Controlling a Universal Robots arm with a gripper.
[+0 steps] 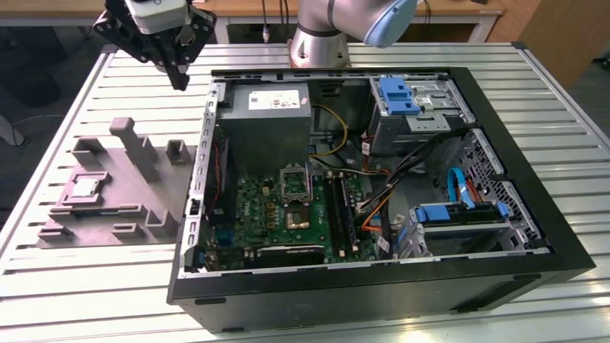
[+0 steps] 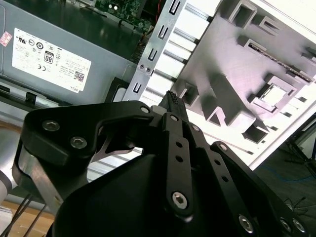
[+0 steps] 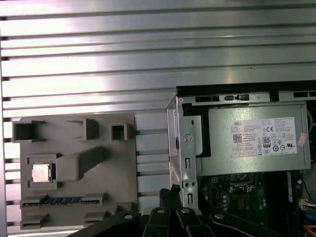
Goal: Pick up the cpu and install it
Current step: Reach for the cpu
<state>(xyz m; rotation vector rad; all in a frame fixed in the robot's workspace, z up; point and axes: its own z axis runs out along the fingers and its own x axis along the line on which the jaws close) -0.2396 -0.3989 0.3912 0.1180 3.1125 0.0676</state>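
In the exterior view, your tool [image 1: 178, 80] hangs above the far part of the surface [image 1: 76, 286]. It is just off the far corner of the case [image 1: 381, 293], on the exterior view's left. Its two fingers are pressed together and hold nothing. The cpu [image 1: 86, 187] lies flat in a pocket of the grey tray [image 1: 105, 214]. The tray sits on the surface, to the exterior view's left of the case. The tool is well apart from the cpu. Inside the case you can see the green board [image 1: 276, 214] with the socket [image 1: 296, 182] on it.

In the second wrist view, the tool [image 2: 172, 98] has its fingers meeting at the tip. The cpu [image 2: 273, 94] sits in the tray [image 2: 217, 54] beyond them.

In the first wrist view, the cpu [image 3: 41, 173] rests in the tray [image 3: 113, 168]. The tray lies beside the case [image 3: 183, 148] and its grey power box [image 3: 252, 138].
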